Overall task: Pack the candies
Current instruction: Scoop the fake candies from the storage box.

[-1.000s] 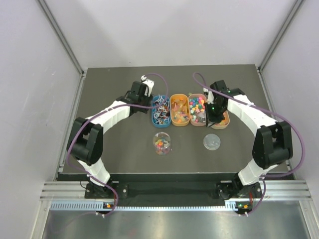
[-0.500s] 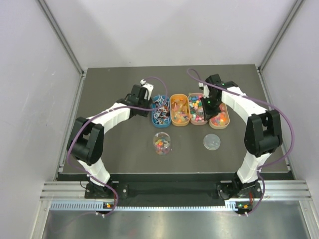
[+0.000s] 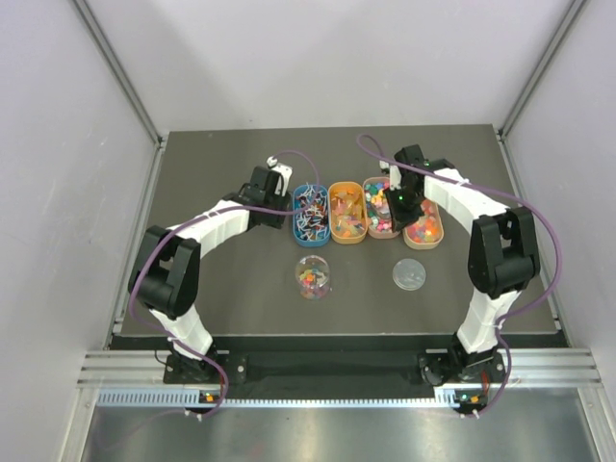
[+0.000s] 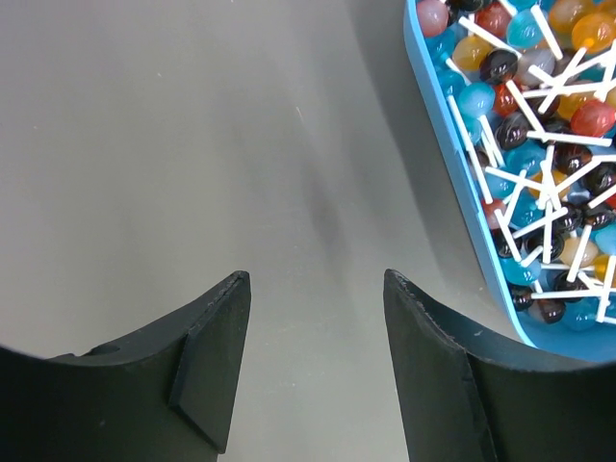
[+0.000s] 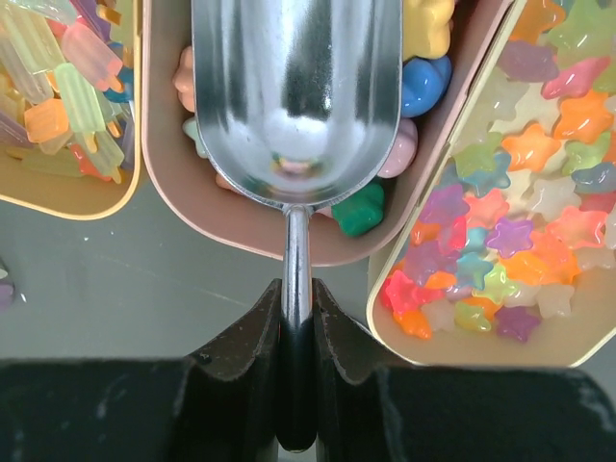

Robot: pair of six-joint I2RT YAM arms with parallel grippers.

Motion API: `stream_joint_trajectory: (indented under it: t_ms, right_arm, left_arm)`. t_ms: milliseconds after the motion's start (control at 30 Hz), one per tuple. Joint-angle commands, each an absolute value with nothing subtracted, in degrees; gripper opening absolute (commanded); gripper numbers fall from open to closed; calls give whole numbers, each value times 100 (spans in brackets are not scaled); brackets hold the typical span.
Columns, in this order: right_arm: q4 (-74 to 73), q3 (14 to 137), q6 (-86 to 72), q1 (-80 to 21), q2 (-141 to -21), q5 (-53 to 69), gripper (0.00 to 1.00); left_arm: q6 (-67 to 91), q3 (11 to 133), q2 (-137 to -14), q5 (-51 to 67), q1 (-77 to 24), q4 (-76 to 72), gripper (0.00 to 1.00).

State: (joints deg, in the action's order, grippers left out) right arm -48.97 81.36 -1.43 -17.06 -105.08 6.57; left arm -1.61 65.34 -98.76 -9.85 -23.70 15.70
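The candies lie sorted in four oval trays: lollipops (image 4: 539, 144) in the blue tray (image 3: 296, 226), popsicle shapes (image 5: 67, 77) in the orange tray (image 3: 334, 229), chunky round sweets (image 5: 423, 82) in the pink tray (image 5: 192, 202), stars (image 5: 520, 231) in the yellow tray (image 5: 452, 358). My right gripper (image 5: 298, 289) is shut on the handle of a metal scoop (image 5: 296, 87). The scoop's empty bowl hangs over the pink tray (image 3: 372, 234). My left gripper (image 4: 316, 289) stands open over bare table, just left of the blue tray (image 4: 452, 164).
A clear round jar (image 3: 313, 277) with some mixed candies in it stands in front of the trays. Its clear lid (image 3: 409, 274) lies flat to the right of it. Grey walls close in the table on three sides.
My right arm has shifted slightly left with the scoop, still over the pink tray. The left arm has barely moved.
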Motion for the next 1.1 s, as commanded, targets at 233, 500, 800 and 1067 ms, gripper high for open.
stream_joint_trajectory:
  t_ms: [233, 500, 800, 1067]
  right_arm:
    - [-3894, 7770, 299, -1714, -10485, 1072, 0]
    - [-3314, 7436, 44, -1731, -10512, 1125, 0]
    - [-3042, 7190, 70, -1732, -10416, 1081, 0]
    - [-1979, 6250, 44, -1767, -9967, 1064, 0]
  left_arm:
    - [-132, 6486, -9651, -932, -2355, 1564, 63]
    - [-228, 6513, -9484, -976, -2364, 1766, 63]
    - [-430, 6548, -9422, -1019, -2364, 1837, 63]
    - [-931, 6592, -9343, -1300, -2355, 1723, 63]
